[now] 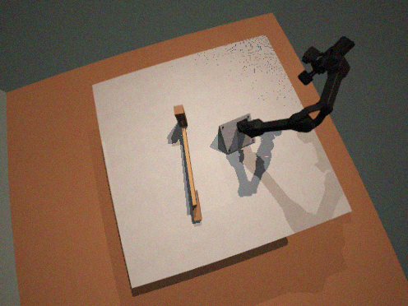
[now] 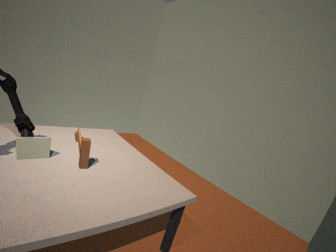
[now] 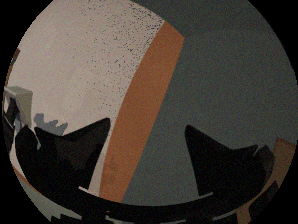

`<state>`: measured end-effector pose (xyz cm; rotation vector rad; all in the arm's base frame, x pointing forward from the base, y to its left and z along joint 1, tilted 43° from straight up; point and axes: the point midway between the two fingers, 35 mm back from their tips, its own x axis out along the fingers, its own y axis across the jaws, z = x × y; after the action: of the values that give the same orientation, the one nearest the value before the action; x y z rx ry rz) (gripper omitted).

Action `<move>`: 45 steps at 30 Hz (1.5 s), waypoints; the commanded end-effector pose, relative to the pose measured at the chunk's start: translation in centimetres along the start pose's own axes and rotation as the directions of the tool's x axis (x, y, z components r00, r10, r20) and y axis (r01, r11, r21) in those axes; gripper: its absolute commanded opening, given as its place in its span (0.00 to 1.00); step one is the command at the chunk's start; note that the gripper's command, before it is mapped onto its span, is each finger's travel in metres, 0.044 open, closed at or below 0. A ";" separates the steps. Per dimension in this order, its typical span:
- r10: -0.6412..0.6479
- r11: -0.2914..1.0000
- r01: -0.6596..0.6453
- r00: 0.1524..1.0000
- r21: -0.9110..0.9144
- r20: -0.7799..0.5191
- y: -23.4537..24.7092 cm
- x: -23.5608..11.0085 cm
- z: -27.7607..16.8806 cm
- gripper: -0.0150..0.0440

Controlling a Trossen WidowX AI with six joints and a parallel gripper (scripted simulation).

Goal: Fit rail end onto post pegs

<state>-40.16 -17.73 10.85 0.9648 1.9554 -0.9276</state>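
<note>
Rail, a long pale-orange wooden bar, lies well apart from the spread, empty hand.

Wrist view: two dark fingertips of the gripper stood wide apart at bottom, nothing btwn them. Behind, pale speckled table top filled upper left, its edge running diag. Orange floor strip ran alongside that edge, passing btwn the fingers. Grey-green wall took the right. Small pale shape at far left, too unclear to ID.
</note>
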 end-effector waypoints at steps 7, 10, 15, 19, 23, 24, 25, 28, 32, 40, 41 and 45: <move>-0.012 0.985 0.032 0.993 -0.172 0.114 1.1 -2.3 7.1 1.00; -0.004 0.953 0.063 0.981 -0.298 0.194 2.7 -4.2 12.2 1.00; 0.039 0.869 0.116 0.953 -0.481 0.302 6.8 -7.3 19.6 1.00; 0.094 0.775 0.163 0.926 -0.611 0.367 11.1 -9.9 24.6 1.00; 0.161 0.654 0.220 0.894 -0.724 0.418 16.4 -12.6 29.1 1.00; 0.180 0.619 0.235 0.886 -0.749 0.427 17.9 -13.3 30.0 1.00; 0.199 0.584 0.250 0.878 -0.772 0.435 19.4 -14.0 30.9 1.00; 0.260 0.471 0.293 0.856 -0.832 0.448 24.3 -15.9 33.1 1.00; 0.343 0.309 0.342 0.830 -0.887 0.440 31.1 -18.1 35.0 1.00; 0.494 -0.036 0.412 0.799 -0.910 0.343 45.1 -21.0 34.8 1.00; 0.513 -0.081 0.419 0.796 -0.904 0.323 46.8 -21.2 34.4 1.00; 0.578 -0.265 0.439 0.785 -0.859 0.224 53.8 -21.7 32.1 1.00</move>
<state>21.96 -29.99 0.65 -0.3427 1.2295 0.5929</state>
